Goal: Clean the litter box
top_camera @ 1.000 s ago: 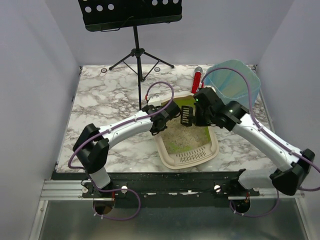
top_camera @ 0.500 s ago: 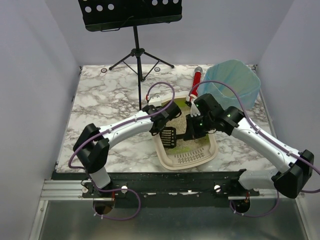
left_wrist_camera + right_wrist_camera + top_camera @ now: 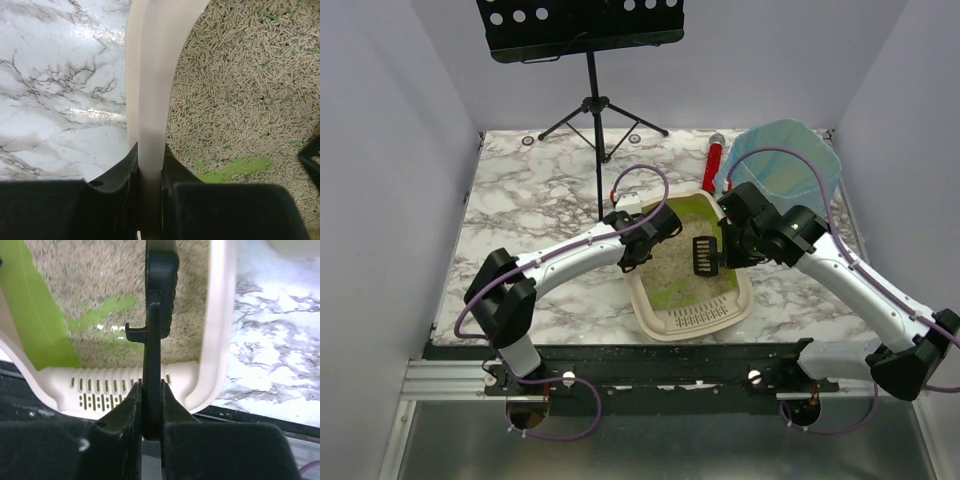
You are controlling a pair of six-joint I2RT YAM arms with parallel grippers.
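The beige litter box (image 3: 745, 296) with a lime-green inner rim, tan granules and a slotted grille at its near end sits in the middle of the marble table. My left gripper (image 3: 642, 240) is shut on the box's left rim (image 3: 150, 100), with granules to its right. My right gripper (image 3: 728, 250) is shut on the handle of a black slotted scoop (image 3: 704, 256), held edge-on (image 3: 159, 315) above the granules and near the box's right wall (image 3: 217, 315). Bare green floor (image 3: 102, 310) shows through the granules.
A bin lined with a translucent blue bag (image 3: 790, 165) stands at the back right. A red-handled tool (image 3: 713, 160) lies beside it. A black music stand (image 3: 592, 95) stands at the back. The table's black front edge (image 3: 650, 350) runs just below the box.
The right gripper carried the scoop from the far end down to the box's left-centre, and now holds it further right. The left gripper stayed on the rim.
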